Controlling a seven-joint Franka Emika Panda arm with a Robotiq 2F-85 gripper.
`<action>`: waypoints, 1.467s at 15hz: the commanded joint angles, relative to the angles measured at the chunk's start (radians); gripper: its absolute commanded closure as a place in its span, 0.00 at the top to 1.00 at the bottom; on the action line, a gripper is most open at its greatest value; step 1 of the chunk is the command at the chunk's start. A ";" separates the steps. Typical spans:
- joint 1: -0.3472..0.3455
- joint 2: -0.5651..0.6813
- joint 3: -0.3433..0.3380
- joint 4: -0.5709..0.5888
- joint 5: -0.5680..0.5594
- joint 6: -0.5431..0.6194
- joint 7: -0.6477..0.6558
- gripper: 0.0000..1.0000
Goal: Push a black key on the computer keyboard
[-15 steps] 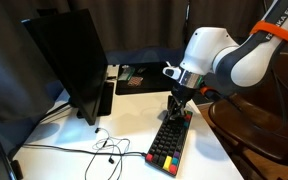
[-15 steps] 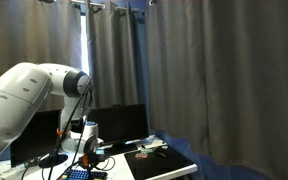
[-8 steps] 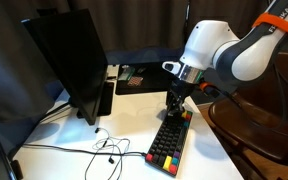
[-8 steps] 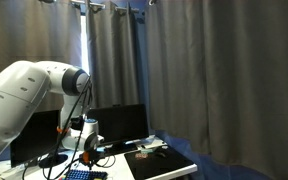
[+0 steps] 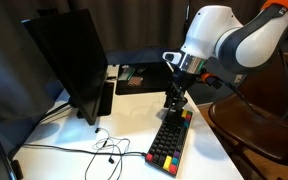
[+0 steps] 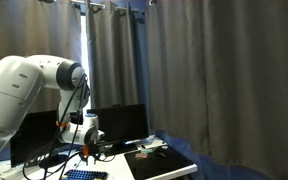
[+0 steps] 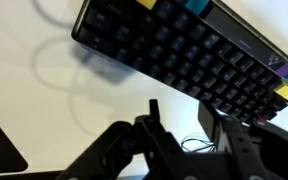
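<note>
The computer keyboard (image 5: 171, 140) lies on the white table, mostly black keys with coloured keys along its near end. It also shows in an exterior view (image 6: 84, 175) at the bottom edge and fills the top of the wrist view (image 7: 194, 50). My gripper (image 5: 172, 106) hangs point-down just above the keyboard's far end, apart from the keys. In the wrist view the gripper (image 7: 181, 108) shows two fingers with a narrow gap between them and nothing held. It is small in an exterior view (image 6: 84, 155).
A dark monitor (image 5: 69, 60) stands on the table's side, with thin cables (image 5: 104, 150) trailing in front of it. A flat black mat (image 5: 134, 76) lies at the back. A brown wooden piece of furniture (image 5: 259, 135) borders the table beside the keyboard.
The arm and gripper have risen a little from the keyboard's far end. The keyboard has not moved.
</note>
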 commanded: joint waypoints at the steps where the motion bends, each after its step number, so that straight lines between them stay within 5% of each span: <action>1: -0.021 -0.131 0.034 -0.046 0.052 -0.085 0.015 0.78; 5: -0.013 -0.258 0.032 -0.066 0.116 -0.142 0.007 1.00; 14: -0.021 -0.597 0.033 -0.165 0.332 -0.270 -0.060 1.00; 15: 0.063 -0.629 -0.052 -0.171 0.349 -0.296 -0.070 1.00; 17: 0.115 -0.703 -0.123 -0.198 0.367 -0.336 -0.082 1.00; 18: 0.125 -0.596 -0.124 -0.144 0.294 -0.295 -0.030 1.00; 22: 0.160 -0.679 -0.171 -0.181 0.303 -0.324 -0.033 1.00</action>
